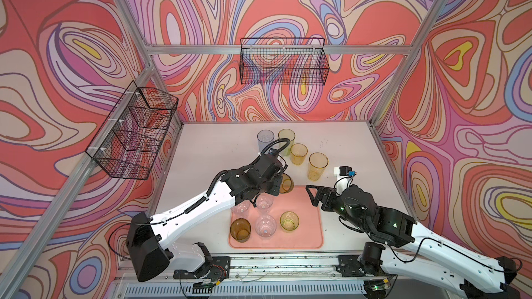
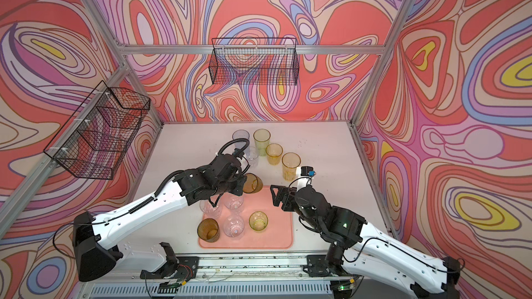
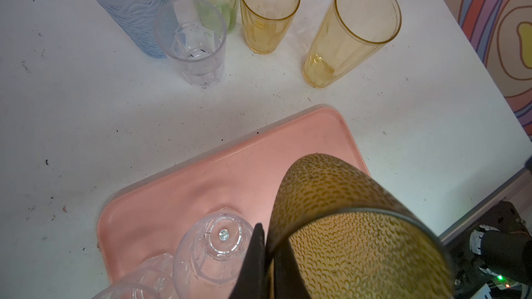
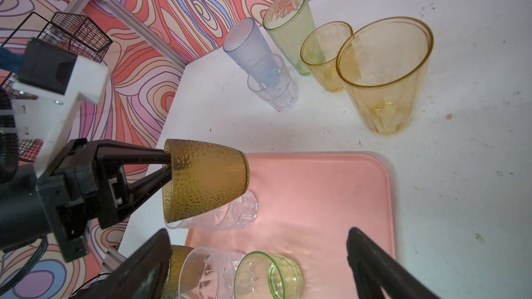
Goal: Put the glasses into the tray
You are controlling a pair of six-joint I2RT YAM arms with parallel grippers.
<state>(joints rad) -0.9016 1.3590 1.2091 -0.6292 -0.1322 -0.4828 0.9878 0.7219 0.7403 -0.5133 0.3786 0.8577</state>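
While your left gripper (image 4: 168, 165) is clamped on the rim of a brown glass (image 4: 207, 179), that glass hangs tipped on its side over the far edge of the tray (image 1: 305, 225). Its mouth faces the gripper and its base points out across the pink surface. Your right gripper (image 1: 310, 196) has its fingers spread wide apart and empty. It hovers over the far right part of the tray, just beside the held glass.

You have five glasses standing in the tray. A second brown glass (image 1: 240, 230) sits at the near left corner, with a front clear glass (image 1: 265, 227) beside it and a green glass (image 1: 289, 221) to the right of that. Behind them stand a rear clear glass (image 1: 264, 202) and a half-hidden clear glass (image 1: 240, 208), partly covered by your left arm.

Beyond the tray, five more stand on the desk (image 1: 216, 151). A tall blue glass (image 1: 265, 139) has a short clear glass (image 3: 191, 41) just in front of it. Next come a tall yellow-green glass (image 1: 286, 136), a short orange glass (image 1: 298, 153) and a tall yellow glass (image 1: 318, 166). The yellow one is nearest the tray's far right corner.
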